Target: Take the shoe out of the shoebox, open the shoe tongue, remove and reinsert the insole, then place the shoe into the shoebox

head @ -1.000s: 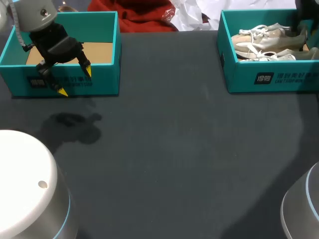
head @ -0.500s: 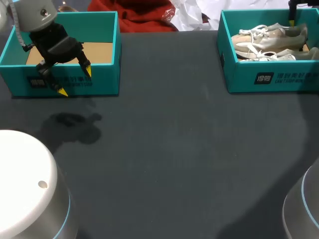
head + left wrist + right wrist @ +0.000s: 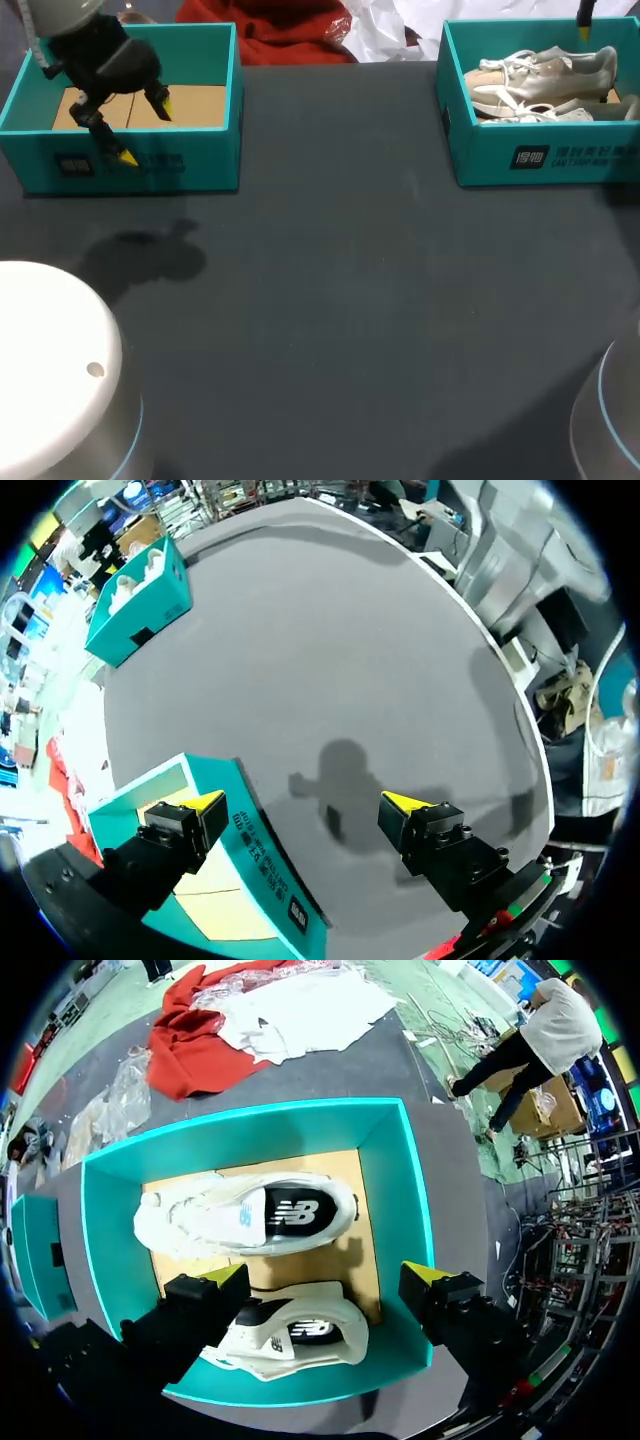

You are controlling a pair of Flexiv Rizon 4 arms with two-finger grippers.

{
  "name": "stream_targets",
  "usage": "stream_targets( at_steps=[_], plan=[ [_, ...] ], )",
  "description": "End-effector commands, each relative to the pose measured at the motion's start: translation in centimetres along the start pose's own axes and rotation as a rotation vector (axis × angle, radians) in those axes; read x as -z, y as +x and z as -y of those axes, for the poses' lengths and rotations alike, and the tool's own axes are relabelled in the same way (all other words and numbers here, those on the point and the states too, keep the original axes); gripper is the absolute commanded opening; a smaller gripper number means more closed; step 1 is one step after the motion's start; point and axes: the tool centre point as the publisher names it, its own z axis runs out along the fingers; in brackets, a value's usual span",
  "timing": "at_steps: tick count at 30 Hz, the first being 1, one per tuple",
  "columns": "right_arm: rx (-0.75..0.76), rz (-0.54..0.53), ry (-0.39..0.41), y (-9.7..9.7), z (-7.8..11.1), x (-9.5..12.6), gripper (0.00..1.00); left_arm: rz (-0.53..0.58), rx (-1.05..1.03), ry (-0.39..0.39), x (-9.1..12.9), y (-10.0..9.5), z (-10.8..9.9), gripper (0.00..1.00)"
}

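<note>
A teal shoebox (image 3: 540, 158) stands at the table's far right with two pale sneakers in it. One sneaker (image 3: 245, 1215) stands upright along the box's far half, and the other sneaker (image 3: 295, 1335) lies below my right gripper (image 3: 328, 1278). That gripper hangs open above the box with nothing between its fingers; in the head view only one of its fingertips (image 3: 584, 30) shows, at the box's back edge. My left gripper (image 3: 143, 128) is open over the far left, one finger above a second teal box (image 3: 200, 165) and the other above bare table.
The second teal box (image 3: 250, 880) holds only its cardboard floor. Dark grey tabletop (image 3: 340, 300) stretches between the two boxes. White arm housings (image 3: 50, 370) fill the near corners.
My right gripper has opened wide and lifted up out of the shoebox, leaving the sneaker lying inside. My left gripper has drifted a little back over the empty box.
</note>
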Motion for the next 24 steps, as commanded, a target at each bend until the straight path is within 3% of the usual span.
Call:
stream_targets(
  at_steps=[1,13,18,24],
  plan=[
    [0.006,-0.001,-0.04,0.5,2.6,1.4,1.0,-0.006,0.326,-0.05,1.6,0.6,-0.8,1.0],
    [0.035,-0.027,-0.023,2.5,5.8,3.2,1.0,0.013,0.897,-0.249,3.3,2.4,-4.0,1.0],
    [0.032,-0.031,-0.025,3.1,6.9,3.9,1.0,0.003,1.02,-0.267,3.7,2.9,-5.2,1.0],
    [0.027,-0.034,-0.021,3.6,7.7,4.4,1.0,0.008,1.017,-0.3,4.0,3.1,-5.6,1.0]
  ],
)
